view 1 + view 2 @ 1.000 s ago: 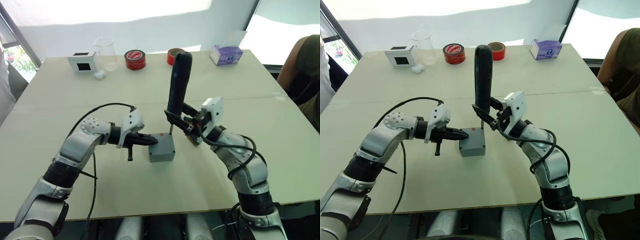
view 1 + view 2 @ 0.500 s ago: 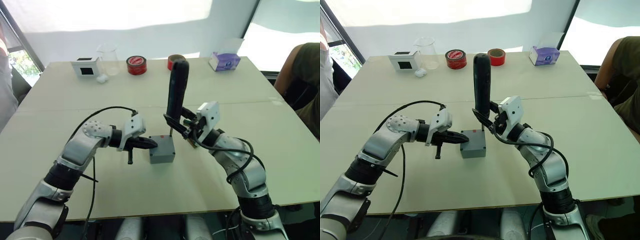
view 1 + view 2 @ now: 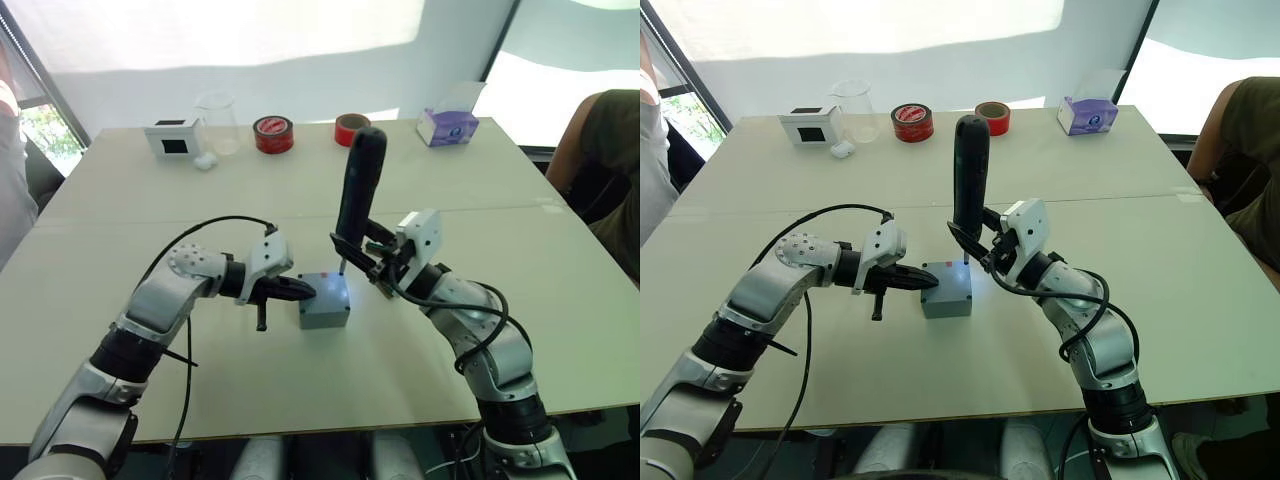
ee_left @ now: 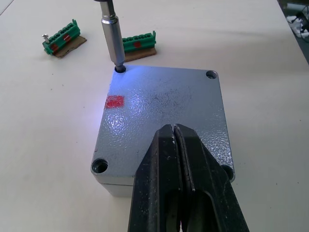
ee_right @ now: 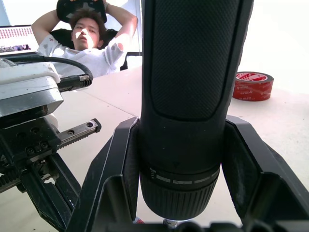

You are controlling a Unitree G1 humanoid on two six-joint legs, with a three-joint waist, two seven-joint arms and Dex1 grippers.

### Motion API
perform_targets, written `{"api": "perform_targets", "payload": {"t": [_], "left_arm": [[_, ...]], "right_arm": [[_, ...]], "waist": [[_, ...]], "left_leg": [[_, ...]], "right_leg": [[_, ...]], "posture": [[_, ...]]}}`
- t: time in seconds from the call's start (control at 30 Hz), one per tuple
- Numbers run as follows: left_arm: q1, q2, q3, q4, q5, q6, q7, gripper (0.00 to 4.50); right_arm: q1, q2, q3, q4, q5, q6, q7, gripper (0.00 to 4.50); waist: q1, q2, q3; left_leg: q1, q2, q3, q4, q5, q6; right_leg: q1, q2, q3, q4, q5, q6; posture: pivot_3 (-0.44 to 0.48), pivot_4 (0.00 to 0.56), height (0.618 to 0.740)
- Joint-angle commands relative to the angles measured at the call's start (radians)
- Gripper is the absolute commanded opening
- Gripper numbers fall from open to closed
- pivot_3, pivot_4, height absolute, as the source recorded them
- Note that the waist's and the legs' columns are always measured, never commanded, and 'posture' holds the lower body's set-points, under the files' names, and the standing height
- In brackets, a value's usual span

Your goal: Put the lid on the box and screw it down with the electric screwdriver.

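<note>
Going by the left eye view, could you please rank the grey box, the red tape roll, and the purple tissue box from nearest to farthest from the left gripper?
1. The box: right at the tips of the left gripper, mid-table.
2. The red tape roll: at the table's far edge, roughly straight beyond the gripper.
3. The purple tissue box: at the far edge too, but well off to the right.

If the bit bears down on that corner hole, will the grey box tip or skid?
Probably neither: the box sits squat and flat on the table, and the shut left gripper presses its lid. The electric screwdriver stands nearly upright, so sideways push looks small.
</note>
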Motion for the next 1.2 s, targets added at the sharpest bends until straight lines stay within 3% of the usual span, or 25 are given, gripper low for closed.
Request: {"api": "perform_targets", "payload": {"t": [0.03, 0.5, 0.87, 0.97, 1.03, 1.13, 1.2], "left_arm": [[-0.004, 0.001, -0.007, -0.007, 0.013, 0.009, 0.001, 0.0], [0.006, -0.005, -0.01, -0.013, 0.01, 0.013, 0.005, 0.0], [0.015, -0.007, -0.007, -0.005, 0.011, 0.013, 0.015, 0.0], [0.028, -0.007, 0.002, -0.011, 0.005, 0.016, 0.021, 0.0], [0.04, -0.012, 0.023, -0.022, -0.016, 0.036, 0.031, 0.0], [0.055, -0.031, 0.166, -0.076, -0.166, 0.145, 0.061, 0.0], [0.047, -0.033, 0.234, -0.111, -0.255, 0.225, 0.075, 0.0]], "right_arm": [[0.056, -0.017, 0.04, 0.114, -0.043, 0.055, -0.002, 1.79], [0.033, -0.038, 0.013, 0.053, -0.013, 0.077, 0.008, 1.79], [-0.092, -0.08, -0.085, -0.025, 0.102, 0.151, 0.029, 1.79], [-0.205, -0.097, -0.17, -0.053, 0.205, 0.249, 0.001, 1.79], [-0.328, -0.081, -0.279, -0.028, 0.302, 0.373, -0.126, 1.79], [-0.543, -0.176, -0.545, 0.152, 0.603, 0.681, -0.296, 1.79], [-0.633, -0.265, -0.617, 0.309, 0.673, 0.923, -0.339, 1.79]], "waist": [[0.0, 0.0, 0.0], [0.0, 0.0, 0.0], [0.002, 0.001, 0.001], [0.002, 0.002, 0.004], [0.001, 0.004, 0.005], [0.004, 0.005, 0.009], [0.013, 0.005, 0.012]], "left_leg": [[0.0, 0.0, 0.0, 0.0, 0.0, 0.0], [0.0, 0.0, 0.0, -0.001, 0.0, 0.0], [-0.003, 0.0, 0.0, -0.001, 0.0, 0.0], [-0.005, 0.0, 0.0, -0.002, 0.0, 0.0], [-0.01, -0.001, 0.0, -0.002, 0.0, -0.001], [-0.023, -0.001, 0.0, 0.0, 0.003, -0.005], [-0.025, -0.001, -0.002, -0.001, 0.003, -0.005]], "right_leg": [[0.0, 0.0, 0.0, 0.0, 0.0, 0.0], [0.0, -0.001, 0.0, -0.001, -0.002, -0.003], [-0.002, -0.003, 0.0, -0.002, -0.001, -0.003], [-0.004, -0.004, 0.0, -0.003, -0.001, -0.003], [-0.007, -0.004, 0.0, -0.002, -0.001, -0.003], [-0.021, -0.004, 0.0, 0.002, 0.003, -0.002], [-0.023, -0.004, 0.0, 0.002, 0.002, -0.002]], "posture": [[0.0, 0.15, 0.74], [0.0, 0.15, 0.74], [0.0, 0.15, 0.74], [0.0, 0.15, 0.74], [0.0, 0.15, 0.74], [0.0, 0.15, 0.74], [0.0, 0.15, 0.74]]}}
